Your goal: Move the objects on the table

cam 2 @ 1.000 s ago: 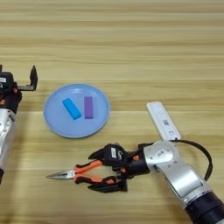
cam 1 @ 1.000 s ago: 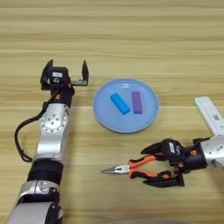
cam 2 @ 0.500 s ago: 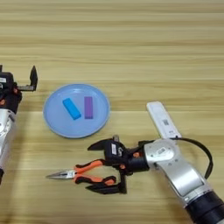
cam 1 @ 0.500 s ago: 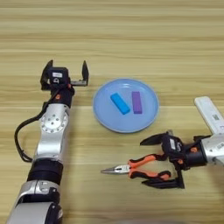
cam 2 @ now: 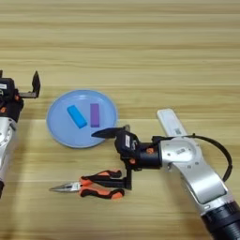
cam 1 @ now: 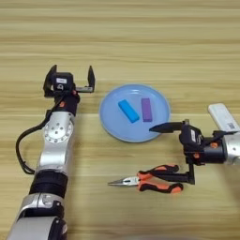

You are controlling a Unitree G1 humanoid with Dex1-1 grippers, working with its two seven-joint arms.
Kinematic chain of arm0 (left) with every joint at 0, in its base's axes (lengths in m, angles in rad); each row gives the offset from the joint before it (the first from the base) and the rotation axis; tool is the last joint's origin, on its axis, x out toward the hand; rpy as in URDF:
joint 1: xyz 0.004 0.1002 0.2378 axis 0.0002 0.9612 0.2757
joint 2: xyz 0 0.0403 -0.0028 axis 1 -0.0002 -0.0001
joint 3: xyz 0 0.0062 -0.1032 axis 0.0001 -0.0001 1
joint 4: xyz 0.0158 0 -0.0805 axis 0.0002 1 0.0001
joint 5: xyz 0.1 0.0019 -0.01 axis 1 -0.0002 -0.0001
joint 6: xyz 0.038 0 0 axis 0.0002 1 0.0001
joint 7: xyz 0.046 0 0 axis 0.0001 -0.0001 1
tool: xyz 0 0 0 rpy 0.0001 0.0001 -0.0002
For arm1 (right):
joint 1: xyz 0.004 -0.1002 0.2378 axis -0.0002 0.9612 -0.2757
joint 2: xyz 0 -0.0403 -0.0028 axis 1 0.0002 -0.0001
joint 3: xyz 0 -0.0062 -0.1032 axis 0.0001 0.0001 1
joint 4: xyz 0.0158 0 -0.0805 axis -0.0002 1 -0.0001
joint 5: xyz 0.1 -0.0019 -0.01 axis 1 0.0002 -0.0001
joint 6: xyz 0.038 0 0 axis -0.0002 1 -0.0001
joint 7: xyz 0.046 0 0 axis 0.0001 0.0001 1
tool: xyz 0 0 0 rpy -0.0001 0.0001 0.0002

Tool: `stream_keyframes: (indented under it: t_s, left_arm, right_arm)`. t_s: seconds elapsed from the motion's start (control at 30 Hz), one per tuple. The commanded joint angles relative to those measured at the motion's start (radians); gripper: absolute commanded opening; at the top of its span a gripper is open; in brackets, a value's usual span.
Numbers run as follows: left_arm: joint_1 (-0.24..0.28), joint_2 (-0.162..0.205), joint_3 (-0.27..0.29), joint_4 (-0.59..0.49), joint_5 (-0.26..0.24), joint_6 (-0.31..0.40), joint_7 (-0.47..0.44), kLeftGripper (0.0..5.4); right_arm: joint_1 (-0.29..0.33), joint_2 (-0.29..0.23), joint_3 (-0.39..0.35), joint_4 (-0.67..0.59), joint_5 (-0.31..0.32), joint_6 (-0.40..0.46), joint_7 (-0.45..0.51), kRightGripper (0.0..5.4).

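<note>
The pliers (cam 1: 150,178) lay on the table (cam 1: 140,42) below the blue plate (cam 1: 111,126), long axis left-right, steel tip pointing to the robot's left. The purple block (cam 1: 146,109) (lengthwise away from the robot) sat in the plate beside a blue block (cam 1: 128,111). The right gripper (cam 1: 177,152), spread wide and holding nothing, had lifted off the handles since 1 second before. The left gripper (cam 1: 69,80) was parked open.

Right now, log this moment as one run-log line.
right gripper: jaws open, by pliers handles | left gripper: open, parked left of plate | purple block, blue block: on plate
</note>
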Motion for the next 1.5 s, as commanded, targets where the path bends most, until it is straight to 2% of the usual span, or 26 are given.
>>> stream_keyframes:
  t_s: [0.03, 0.27, 0.53, 0.67, 0.83, 1.07, 1.4, 1.5]
  left_arm:
    - [-0.014, 0.002, -0.002, 0.008, 0.003, -0.011, 0.001, 5.40]
    - [-0.015, 0.000, -0.003, 0.011, 0.002, -0.012, 0.001, 5.40]
    - [-0.015, -0.001, -0.004, 0.015, 0.003, -0.014, 0.002, 5.40]
    - [-0.016, -0.001, -0.004, 0.016, 0.003, -0.015, 0.003, 5.40]
    - [-0.018, -0.001, -0.004, 0.018, 0.003, -0.015, 0.003, 5.40]
    - [-0.023, -0.002, -0.003, 0.026, 0.001, -0.019, 0.002, 5.40]
    - [-0.027, -0.005, -0.003, 0.034, 0.002, -0.026, 0.005, 5.40]
    - [-0.027, -0.006, -0.004, 0.034, 0.002, -0.028, 0.006, 5.40]
  right_arm:
    - [-0.025, 0.029, -0.022, -0.010, 0.006, 0.017, -0.054, 5.38]
    - [-0.062, 0.113, -0.015, 0.031, -0.037, 0.034, -0.185, 5.38]
    - [-0.137, 0.225, -0.020, 0.115, -0.112, 0.095, -0.379, 5.38]
    - [-0.163, 0.265, -0.033, 0.150, -0.139, 0.128, -0.466, 5.38]
    - [-0.158, 0.280, -0.028, 0.121, -0.162, 0.171, -0.524, 5.38]
    - [-0.150, 0.297, -0.063, 0.069, -0.174, 0.343, -0.637, 5.38]
    - [-0.147, 0.302, -0.064, 0.025, -0.173, 0.559, -0.696, 5.38]
    - [-0.153, 0.308, -0.067, 0.048, -0.169, 0.592, -0.699, 5.38]
